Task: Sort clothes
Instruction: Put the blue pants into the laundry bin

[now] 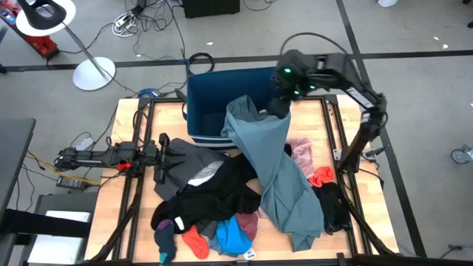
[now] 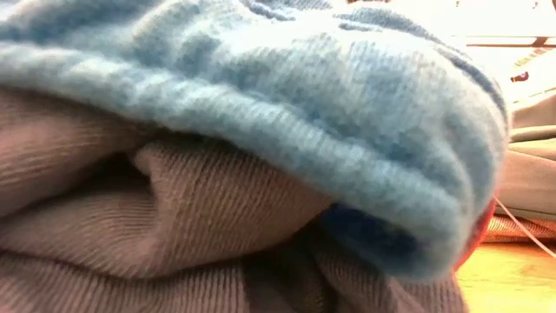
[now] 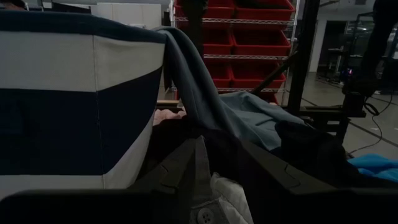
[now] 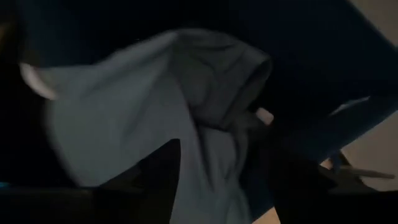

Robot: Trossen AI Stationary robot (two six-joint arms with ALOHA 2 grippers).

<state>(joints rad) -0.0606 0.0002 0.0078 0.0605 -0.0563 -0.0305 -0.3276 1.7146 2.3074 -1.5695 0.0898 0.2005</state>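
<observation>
A grey-teal garment (image 1: 277,166) hangs over the rim of the blue bin (image 1: 211,111). Its upper end (image 4: 186,106) lies on the rim and its long lower part spreads across the pile on the table. My right gripper (image 1: 279,108) (image 4: 227,186) hovers open just above that upper end, fingers slanting down. My left gripper (image 1: 177,157) (image 3: 227,163) rests level and open at the table's left, at a dark grey garment (image 1: 194,164). Black (image 1: 214,196), pale pink (image 1: 301,154), orange-red (image 1: 321,176), bright blue (image 1: 233,235) and maroon (image 1: 247,222) clothes lie heaped nearer. My left gripper has a grey cloth edge with a button (image 3: 205,214) lying between its open fingers, which point level toward the table's right. Whether the fingers touch the cloth I cannot tell.
The striped bin's wall (image 3: 74,93) stands close beside my left gripper. Black frame rails (image 1: 137,185) run along both table sides. The low view is blocked by bright blue knit (image 2: 304,104) lying on brownish cloth (image 2: 174,226). A lamp base (image 1: 94,72) and cables lie on the floor beyond.
</observation>
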